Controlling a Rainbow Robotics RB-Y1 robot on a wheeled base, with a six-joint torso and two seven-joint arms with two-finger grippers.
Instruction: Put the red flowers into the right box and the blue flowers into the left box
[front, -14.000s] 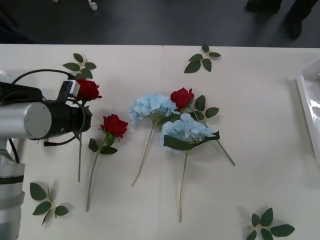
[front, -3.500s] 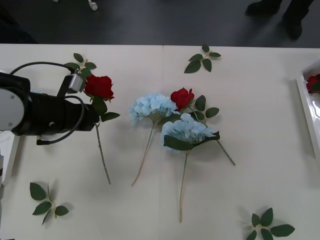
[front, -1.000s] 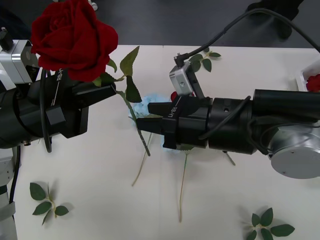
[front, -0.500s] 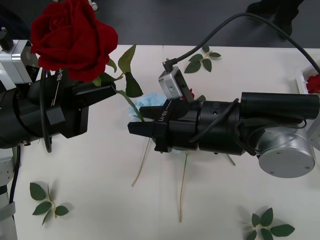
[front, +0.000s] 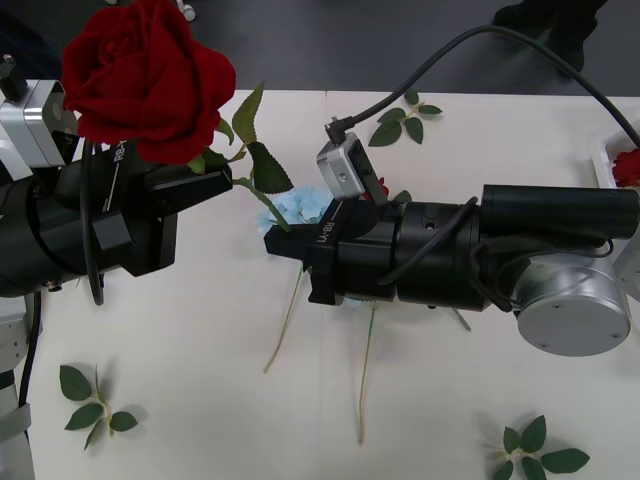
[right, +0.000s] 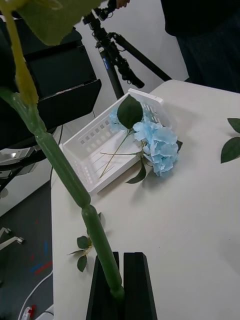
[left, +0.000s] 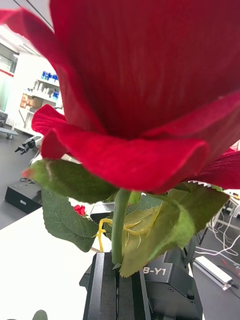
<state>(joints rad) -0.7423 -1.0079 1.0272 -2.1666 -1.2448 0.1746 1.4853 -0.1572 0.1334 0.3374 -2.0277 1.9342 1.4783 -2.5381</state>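
At the left of the front view: left gripper (front: 222, 183), raised above the table (front: 200, 420), fingers pressed together on the stem (front: 262, 198) of a red rose (front: 145, 75). Bloom very near the camera, in the upper left of the frame. In the left wrist view, the same clamp from close: black fingers (left: 102, 285) closed on the green stem just under the bloom and its leaves.

In the middle of the front view: right gripper (front: 275, 243), reaching in from the right, also closed on this stem, lower down than the left gripper. In the right wrist view, two black fingers (right: 137, 285) together, with the thick green stem caught between them and running up toward the upper left of that frame.

Under the right arm, partly hidden: blue flowers (front: 305, 208) lying on the table, thin stems pointing to the lower part of the frame.

At the far right edge: right box (front: 603, 160), with a second red rose (front: 628, 166) inside.

In the right wrist view: left box (right: 85, 167) at the table edge, one blue flower (right: 157, 145) with the stem inside and the head resting over the rim onto the table.

Loose leaf sprigs (front: 405, 118) near the top of the table.
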